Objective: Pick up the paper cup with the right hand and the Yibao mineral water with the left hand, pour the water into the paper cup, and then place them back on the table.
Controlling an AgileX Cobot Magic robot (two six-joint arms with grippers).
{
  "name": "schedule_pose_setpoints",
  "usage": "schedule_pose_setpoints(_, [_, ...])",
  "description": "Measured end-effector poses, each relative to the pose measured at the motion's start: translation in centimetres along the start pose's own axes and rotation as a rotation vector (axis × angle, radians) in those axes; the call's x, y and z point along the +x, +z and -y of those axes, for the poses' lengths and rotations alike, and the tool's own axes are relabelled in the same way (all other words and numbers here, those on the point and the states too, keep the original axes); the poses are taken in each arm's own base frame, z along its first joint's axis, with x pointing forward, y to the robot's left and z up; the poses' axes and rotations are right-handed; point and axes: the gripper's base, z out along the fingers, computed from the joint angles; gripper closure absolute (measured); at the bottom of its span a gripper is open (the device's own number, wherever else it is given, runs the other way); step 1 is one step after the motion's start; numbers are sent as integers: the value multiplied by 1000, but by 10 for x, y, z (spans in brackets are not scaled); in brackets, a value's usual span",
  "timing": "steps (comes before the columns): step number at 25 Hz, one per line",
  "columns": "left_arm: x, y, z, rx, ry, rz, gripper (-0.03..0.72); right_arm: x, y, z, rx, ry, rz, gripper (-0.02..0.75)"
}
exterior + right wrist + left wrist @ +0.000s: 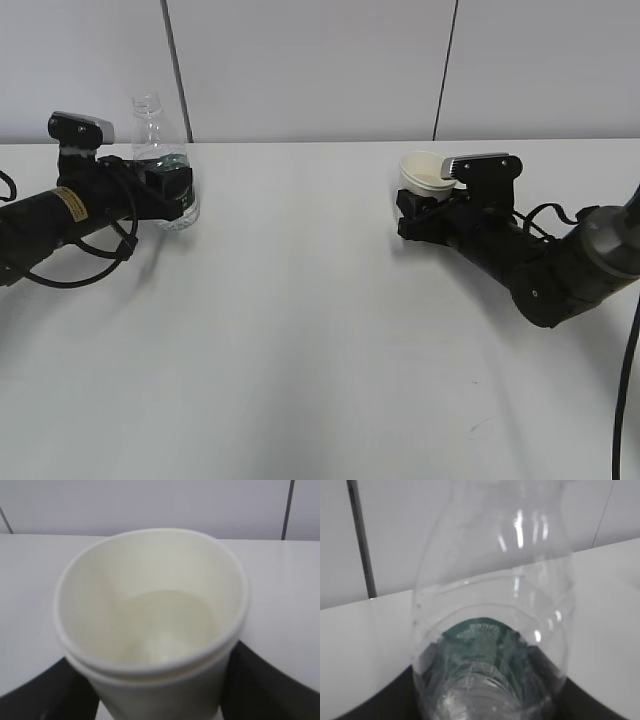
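**Cup and bottle both gripped, both at table level**

Small white tapered paper cup (pixel 421 172) with rolled rim: upright, right of centre on the large plain white tabletop (pixel 300 330). Right wrist view shows its cream inside (pixel 150 615); a pale patch lies at the bottom, whether liquid or bare base I cannot tell. Black right gripper (pixel 422 222) closed around the cup's lower body, dark jaws pressing both sides. Silver-grey camera block sits just above, beside the rim. Cannot tell if the cup base rests on the table or is just clear of it.

Small clear plastic bottle (pixel 166 165) with dark green label: upright at far left of the table, near the back wall, well apart from the cup. Capless neck open at top. Left wrist view shows the label (pixel 485 640) through the clear shoulder. Black left gripper (pixel 172 190) clamped on the labelled middle; arm with yellow band reaches in from the left edge.
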Motion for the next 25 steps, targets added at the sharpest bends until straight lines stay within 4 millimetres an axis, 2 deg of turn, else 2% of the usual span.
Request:
schedule_pose_setpoints(5, [0, 0, 0, 0, 0, 0, 365, 0, 0, 0, -1, 0, 0, 241])
schedule_pose_setpoints(10, [0, 0, 0, 0, 0, 0, 365, 0, 0, 0, -2, -2, -1, 132])
schedule_pose_setpoints(12, [0, 0, 0, 0, 0, 0, 365, 0, 0, 0, -2, -2, -1, 115])
schedule_pose_setpoints(18, [0, 0, 0, 0, 0, -1, 365, 1, 0, 0, -2, -1, -3, 108])
schedule_pose_setpoints(25, [0, 0, 0, -1, 0, -1, 365, 10, -10, -1, -4, 6, -9, 113])
